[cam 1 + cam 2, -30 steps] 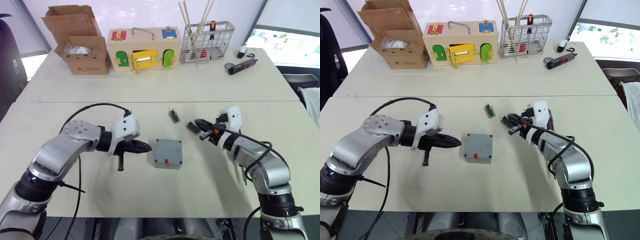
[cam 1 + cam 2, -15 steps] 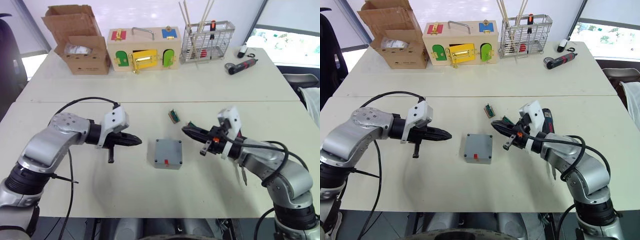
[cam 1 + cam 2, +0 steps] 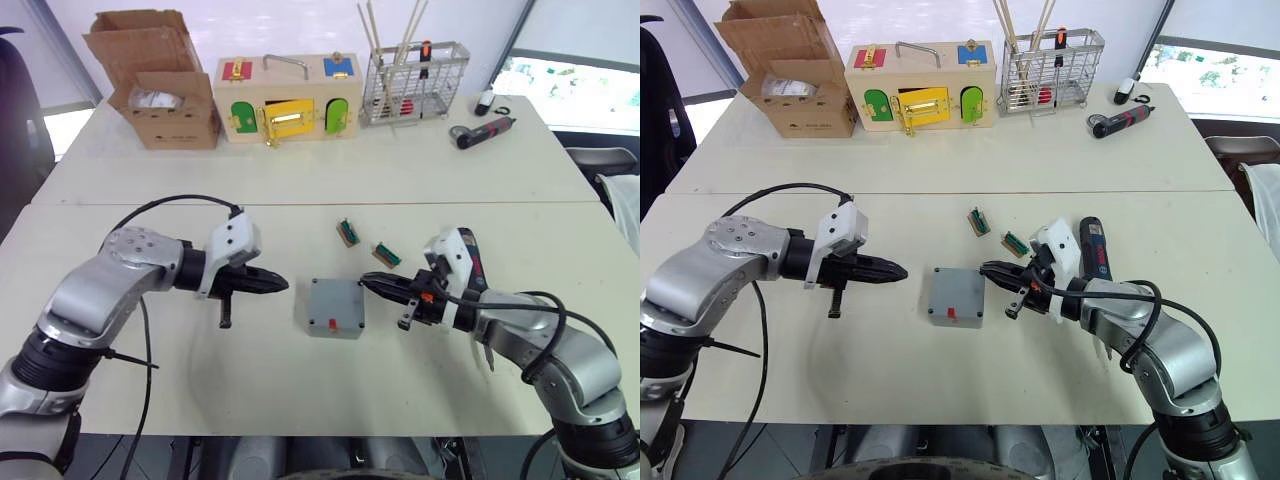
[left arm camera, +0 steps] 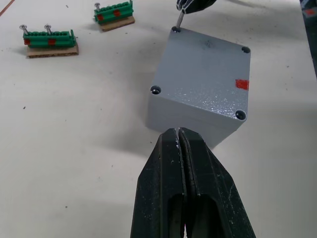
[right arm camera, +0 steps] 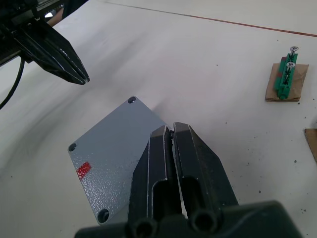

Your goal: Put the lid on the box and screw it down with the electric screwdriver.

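The grey box (image 3: 334, 322) stands mid-table with the lid (image 4: 203, 69) lying flat on top, a red mark near one edge. My right gripper (image 3: 364, 283) is at the box's far right corner, shut on a small screw (image 4: 179, 21) whose tip meets the corner hole. My left gripper (image 3: 286, 285) hovers just left of the box, shut and empty, pointing at its side wall. The electric screwdriver (image 3: 1092, 248), dark blue with red markings, lies on the table beside my right forearm.
Two green screw holders (image 3: 347, 232) (image 3: 386, 254) sit just behind the box. At the back stand a cardboard carton (image 3: 160, 90), a wooden latch box (image 3: 285, 100) and a wire basket (image 3: 415, 85). A small red-and-black driver (image 3: 485, 130) lies back right.
My right gripper left the nearer green holder and came across to the box's far right corner with a screw. My left gripper drew back a little from the box.
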